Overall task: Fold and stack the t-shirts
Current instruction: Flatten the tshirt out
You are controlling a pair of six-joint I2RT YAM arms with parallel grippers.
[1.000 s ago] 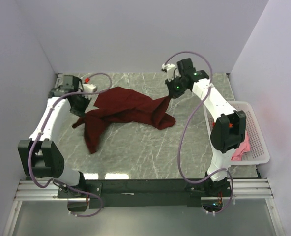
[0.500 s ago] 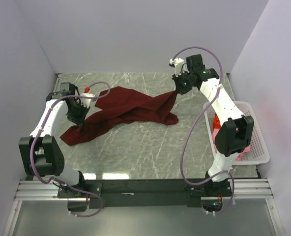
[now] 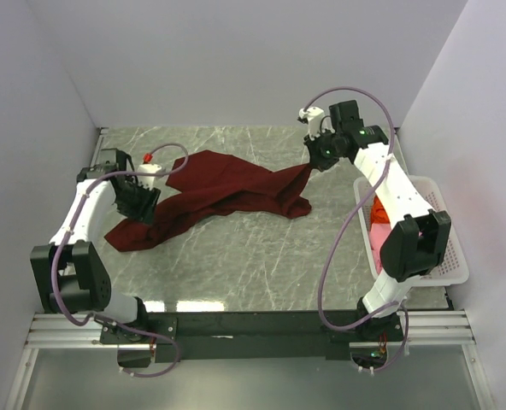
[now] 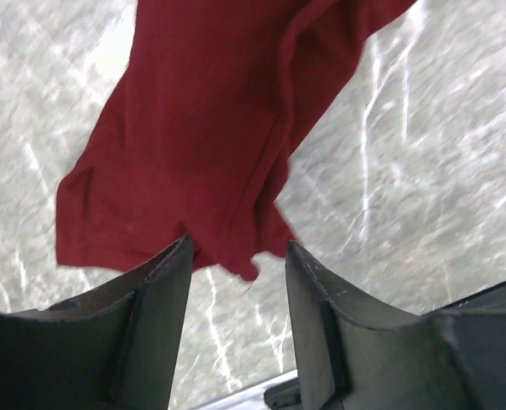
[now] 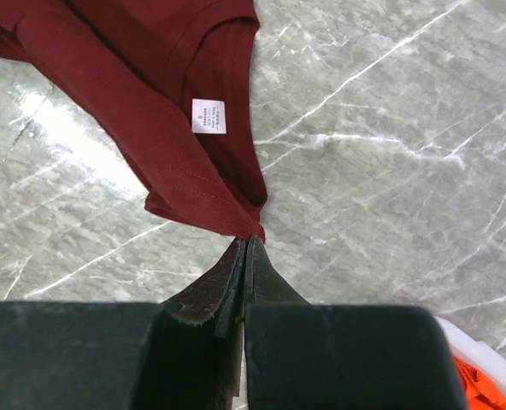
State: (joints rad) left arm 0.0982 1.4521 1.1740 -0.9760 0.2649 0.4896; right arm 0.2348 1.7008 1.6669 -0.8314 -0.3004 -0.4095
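Dark maroon-red cloth t-shirt: rumpled on the grey marbled bench, in its far half, strung in a long band from near the left edge towards the far right corner. Lies flat at its left end, bunches into folds right of centre. White sewn label visible inside the neckline in the right wrist view.

Left gripper: jaws parted by a moderate gap, nothing pinched. Hangs just above the shirt's left end; hem corner visible in the gap between the fingers, apart from both.

Right gripper: jaws pressed together on a corner of the shirt's right end, cloth lifted off the bench there and drawn taut.

White perforated plastic basket: at the right edge of the bench. Holds bright orange cloth and light pink cloth, both partly hidden by the right arm.
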